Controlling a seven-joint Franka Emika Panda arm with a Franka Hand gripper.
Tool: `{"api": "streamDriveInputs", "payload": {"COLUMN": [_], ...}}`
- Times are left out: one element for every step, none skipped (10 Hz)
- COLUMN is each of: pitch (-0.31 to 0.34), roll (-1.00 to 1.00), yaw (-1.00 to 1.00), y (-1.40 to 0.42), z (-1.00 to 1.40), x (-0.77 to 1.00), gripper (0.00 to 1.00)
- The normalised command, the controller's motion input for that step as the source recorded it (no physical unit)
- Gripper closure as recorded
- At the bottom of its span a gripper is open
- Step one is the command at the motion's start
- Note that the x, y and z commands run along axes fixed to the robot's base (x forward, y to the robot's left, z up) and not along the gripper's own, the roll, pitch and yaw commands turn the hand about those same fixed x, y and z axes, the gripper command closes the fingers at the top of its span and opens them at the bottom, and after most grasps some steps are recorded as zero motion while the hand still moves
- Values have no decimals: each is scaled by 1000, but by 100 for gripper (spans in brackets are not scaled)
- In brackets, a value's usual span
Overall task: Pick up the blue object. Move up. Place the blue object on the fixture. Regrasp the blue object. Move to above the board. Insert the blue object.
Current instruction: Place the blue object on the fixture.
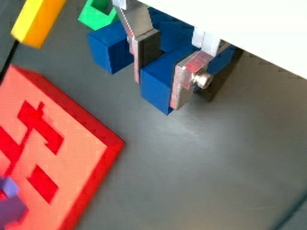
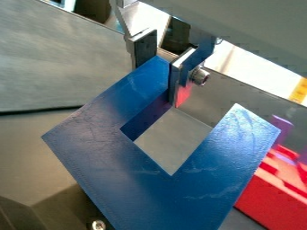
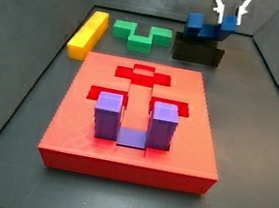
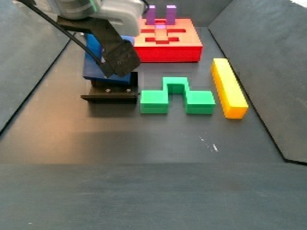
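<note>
The blue object [image 3: 208, 27] is being lowered onto the fixture [image 3: 197, 51] at the far end of the bench, toward one corner in a side view, with its two prongs pointing up. In a wrist view the blue object [image 2: 168, 153] fills the frame, its U-notch open and dark floor showing through.

The gripper [image 2: 166, 65] is at the blue object. In both wrist views one silver finger [image 1: 189, 79] lies against the outside of a prong and the other finger [image 1: 146, 49] stands in the notch beside it, so the jaws straddle one prong with little or no gap. I judge them narrow and closed on that prong, though whether they are pressing firmly cannot be read. In a side view the gripper [image 3: 227, 10] hangs straight over the block; in the other side picture the arm covers most of it and the gripper [image 4: 110, 56] is largely hidden.

The board [image 3: 85, 137] lies in the middle of the bench, well apart from the fixture. A purple block [image 3: 133, 120] already stands in it with both prongs up. The cross recess [image 3: 141, 75] on the board's far half is empty.

Beside the fixture, along the same far edge, lie a green block [image 4: 178, 96] and a yellow bar [image 4: 228, 86], neither touched.

As to progress: the pick-up and the lift look done, and the placing on the fixture is still under way. The regrasp is still to come. Carrying the block over the board and inserting it are left.
</note>
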Motion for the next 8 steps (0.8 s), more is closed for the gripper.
{"api": "streamDriveInputs", "payload": {"pitch": [0,0,40,74,171,197,51,0], "roll": [83,163,297,394,234,86,206,23], "yaw": [-166,-23,0,34,49,0,0,0], "y": [0,0,9,0,0,43,0,0], "z": [-146,-240,-369,-480,-437,-369,-91,0], "x": [0,151,129,14,131,120,0,0], "gripper": [100,100,100,100,100,100,100,100]}}
